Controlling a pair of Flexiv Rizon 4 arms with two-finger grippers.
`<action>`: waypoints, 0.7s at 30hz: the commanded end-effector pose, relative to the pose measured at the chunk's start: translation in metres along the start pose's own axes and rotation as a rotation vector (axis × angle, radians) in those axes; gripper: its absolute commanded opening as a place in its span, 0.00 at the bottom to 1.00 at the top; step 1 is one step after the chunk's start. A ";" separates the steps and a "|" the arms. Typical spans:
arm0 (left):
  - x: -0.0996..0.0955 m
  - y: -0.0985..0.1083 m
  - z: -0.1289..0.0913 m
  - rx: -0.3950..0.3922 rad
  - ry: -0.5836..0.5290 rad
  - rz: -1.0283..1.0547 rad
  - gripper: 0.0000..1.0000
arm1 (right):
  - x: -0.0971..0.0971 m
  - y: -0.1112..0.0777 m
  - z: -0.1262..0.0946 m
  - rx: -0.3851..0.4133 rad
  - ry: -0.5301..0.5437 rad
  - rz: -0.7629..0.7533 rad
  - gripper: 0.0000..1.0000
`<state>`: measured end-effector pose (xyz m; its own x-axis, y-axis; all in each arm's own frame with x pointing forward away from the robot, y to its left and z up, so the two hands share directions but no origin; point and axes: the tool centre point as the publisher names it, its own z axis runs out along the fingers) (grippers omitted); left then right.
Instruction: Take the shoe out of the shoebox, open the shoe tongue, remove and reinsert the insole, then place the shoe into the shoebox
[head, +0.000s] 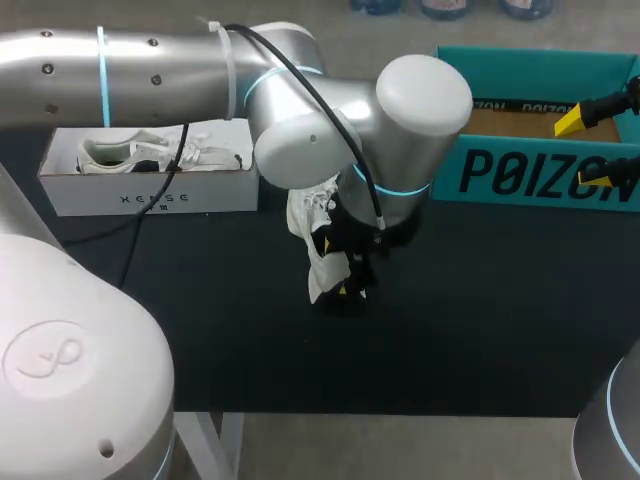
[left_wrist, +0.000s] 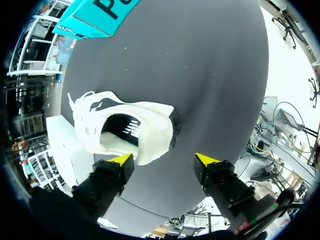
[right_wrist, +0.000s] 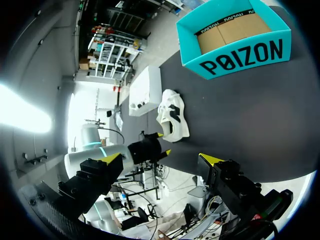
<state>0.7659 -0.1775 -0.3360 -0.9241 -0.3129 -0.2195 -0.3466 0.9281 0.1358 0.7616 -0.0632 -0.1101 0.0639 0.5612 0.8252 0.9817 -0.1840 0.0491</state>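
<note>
**Soft Shoe, Firm Collar**

The white fabric sneaker with black trim (left_wrist: 152, 120) rests on the black table (left_wrist: 215, 75), outside any box. The left gripper (left_wrist: 164, 160) hangs over it, fingers spread, one tip beside the collar. The right gripper (head: 583, 150) is likewise released. The shoe is probably light and pliable, so the collar rim seems the surest hold.

**Surface:** flat matte black tabletop (head: 200, 330), its near edge running across the head view.

**Directly on it:**
1. White fabric lace-up shoe (head: 307, 212) with black markings, near the middle of the tabletop and close beside the white shoebox. Its dark opening faces the left wrist view.
2. Open teal cardboard box (head: 530, 180) with black lettering on its walls and a brown inner floor, at the far right.
3. Long white cardboard shoebox (head: 150, 195), lid off, at the far left, its long side facing the near edge.
</note>
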 end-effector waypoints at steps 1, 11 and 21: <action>-0.009 0.007 0.022 0.055 0.045 0.032 0.77 | 0.000 0.000 0.001 -0.002 -0.003 0.002 1.00; -0.017 0.003 0.038 0.157 0.011 0.170 0.69 | 0.000 0.000 0.001 -0.002 -0.003 0.002 1.00; -0.015 -0.005 0.053 0.217 0.002 0.219 0.87 | 0.000 0.000 0.001 -0.002 -0.003 0.002 1.00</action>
<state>0.7903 -0.1694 -0.3798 -0.9725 -0.1041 -0.2084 -0.1063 0.9943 -0.0008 0.7616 -0.0632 -0.1101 0.0639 0.5612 0.8252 0.9817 -0.1840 0.0491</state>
